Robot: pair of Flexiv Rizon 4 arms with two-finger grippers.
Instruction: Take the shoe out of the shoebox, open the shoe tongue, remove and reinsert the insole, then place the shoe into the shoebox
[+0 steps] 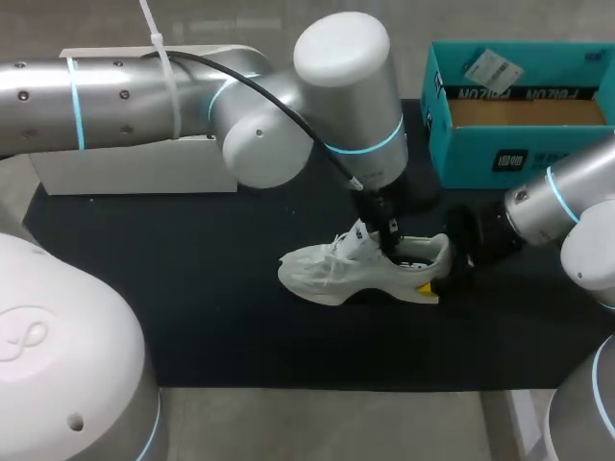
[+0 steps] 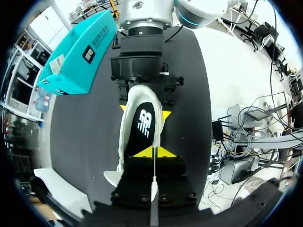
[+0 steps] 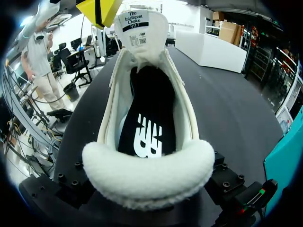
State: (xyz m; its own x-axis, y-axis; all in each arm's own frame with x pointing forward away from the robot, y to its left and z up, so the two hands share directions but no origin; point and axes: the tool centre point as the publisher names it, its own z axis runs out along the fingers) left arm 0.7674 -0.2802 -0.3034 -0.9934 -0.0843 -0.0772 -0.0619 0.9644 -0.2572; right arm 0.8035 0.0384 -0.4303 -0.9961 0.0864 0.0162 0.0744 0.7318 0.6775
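Although left gripper (image 1: 382,230) sat at top of upright tongue (image 3: 138,21), could not tell if it pinched it. Right gripper (image 2: 145,111) clamped heel of shoe (image 1: 332,274) from both sides. Shoe lay on black mat (image 1: 192,307), outside shoebox (image 1: 480,158), which stood at 1 o'clock from it. Long axis ran 9 to 3 o'clock in head view, toe at 9. Insole (image 3: 149,118) lay inside, just under left gripper, toward 3; left arm judged nearer to it.

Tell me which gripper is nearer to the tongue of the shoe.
Left. The left gripper holds the tongue, above the middle of the shoe; the right gripper is at the heel, the far end.
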